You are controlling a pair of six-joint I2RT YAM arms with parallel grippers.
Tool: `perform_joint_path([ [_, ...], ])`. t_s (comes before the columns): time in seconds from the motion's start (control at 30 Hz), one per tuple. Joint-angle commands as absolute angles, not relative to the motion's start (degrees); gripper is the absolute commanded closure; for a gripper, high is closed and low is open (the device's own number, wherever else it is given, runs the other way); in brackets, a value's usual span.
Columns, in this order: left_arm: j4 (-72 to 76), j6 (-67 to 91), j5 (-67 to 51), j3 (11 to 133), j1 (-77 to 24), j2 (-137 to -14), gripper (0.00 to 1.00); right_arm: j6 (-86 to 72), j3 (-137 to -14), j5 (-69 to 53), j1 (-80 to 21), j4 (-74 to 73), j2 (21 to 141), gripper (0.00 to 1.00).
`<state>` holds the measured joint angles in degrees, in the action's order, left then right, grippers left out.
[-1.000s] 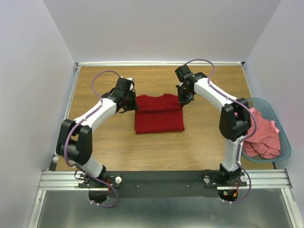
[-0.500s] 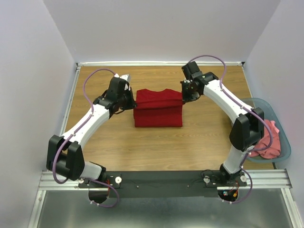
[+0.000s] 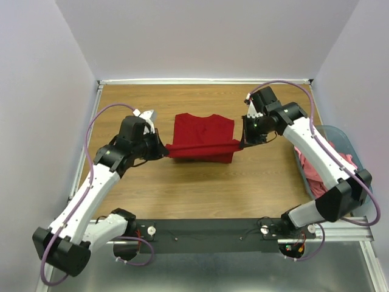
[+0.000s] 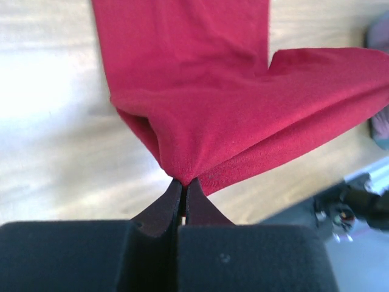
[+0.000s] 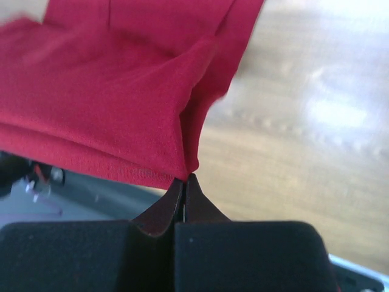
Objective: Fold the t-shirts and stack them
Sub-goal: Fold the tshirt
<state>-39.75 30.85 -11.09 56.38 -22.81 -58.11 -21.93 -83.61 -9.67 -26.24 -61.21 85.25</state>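
Tabletop (image 3: 200, 188), bare wood, w/ the dark red t-shirt (image 3: 203, 129) near mid-table. Its far part lies flat on the wood, while its near edge is raised off it & drawn into a taut line btwn the two arms. Grey-blue basket (image 3: 340, 137) at the right edge holds the salmon-pink t-shirts (image 3: 307, 176) in a loose heap, unfolded, well apart from the red one. Left gripper (image 3: 161, 149) is clamped right down on the shirt's left end, no gap btwn the fingers, cloth bunched to a point at the tips. Right gripper (image 3: 243, 143) is the same on the right end, closed tight on a gathered corner. Handling, my read: light, soft, limp cotton w/ no stiffness of its own, so it sags wherever it isn't tensioned. It's not fragile & not esp. slippery, though a thin pinch at the very edge could slide out if pulled hard, & the knit will stretch. Best hold is at the two outer ends of the fold edge, all layers caught, both sides level, so the edge lies straight when laid down.
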Motion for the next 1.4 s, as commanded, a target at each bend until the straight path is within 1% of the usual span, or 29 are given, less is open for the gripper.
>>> perform_joint_path([
  [0.0, -53.6, 30.58, -9.66, 55.98, -22.24, -53.36, 1.0, -18.46, -85.51, -8.0, -25.05, -75.39, 81.84, 0.99],
  [0.13, -55.2, 31.64, -13.0, 55.46, -22.15, -50.89, 1.0, -17.84, -87.8, -7.03, -25.05, -78.22, 81.56, 0.99],
  [0.33, -51.86, 30.15, -13.62, 59.49, -22.15, -55.98, 1.0, -18.02, -91.66, -5.1, -25.05, -78.05, 85.25, 0.99],
  [0.47, -53.08, 29.27, -15.56, 62.66, -22.32, -57.4, 1.0, -18.02, -95.01, -9.3, -25.05, -79.1, 86.22, 0.99],
  [0.57, -55.01, 29.09, -13.54, 61.27, -22.24, -54.77, 1.0, -17.76, -92.21, -11.94, -25.05, -79.54, 84.64, 0.99],
  [0.7, -56.51, 28.57, -14.85, 58.45, -22.32, -53.0, 1.0, -17.75, -88.78, -15.29, -25.14, -79.63, 82.36, 0.99],
  [0.83, -57.13, 28.21, -13.8, 59.67, -22.32, -52.47, 1.0, -17.67, -89.64, -15.73, -25.05, -79.63, 81.82, 0.99],
  [0.93, -55.81, 27.86, -13.19, 61.08, -22.32, -54.22, 1.0, -17.05, -92.53, -13.28, -25.05, -79.54, 84.1, 0.99],
  [1.03, -53.27, 26.72, -11.87, 61.87, -22.24, -57.12, 1.0, -16.44, -94.13, -7.14, -25.14, -79.37, 86.74, 0.99],
  [1.07, -51.26, 26.02, -11.52, 62.05, -22.24, -59.13, 1.0, -16.17, -94.74, -3.99, -25.05, -79.28, 87.36, 0.99],
  [1.13, -49.32, 25.23, -9.76, 63.1, -22.24, -62.82, 1.0, -16.08, -95.79, -1.42, -24.96, -78.93, 89.82, 0.99],
  [1.27, -43.09, 24.78, -5.46, 65.65, -22.15, -68.98, 1.0, -16.69, -97.38, 2.8, -24.96, -74.46, 93.51, 0.99],
  [1.37, -38.51, 24.78, -5.8, 65.3, -21.97, -73.72, 1.0, -16.96, -96.68, 3.51, -24.61, -69.53, 96.58, 0.99],
])
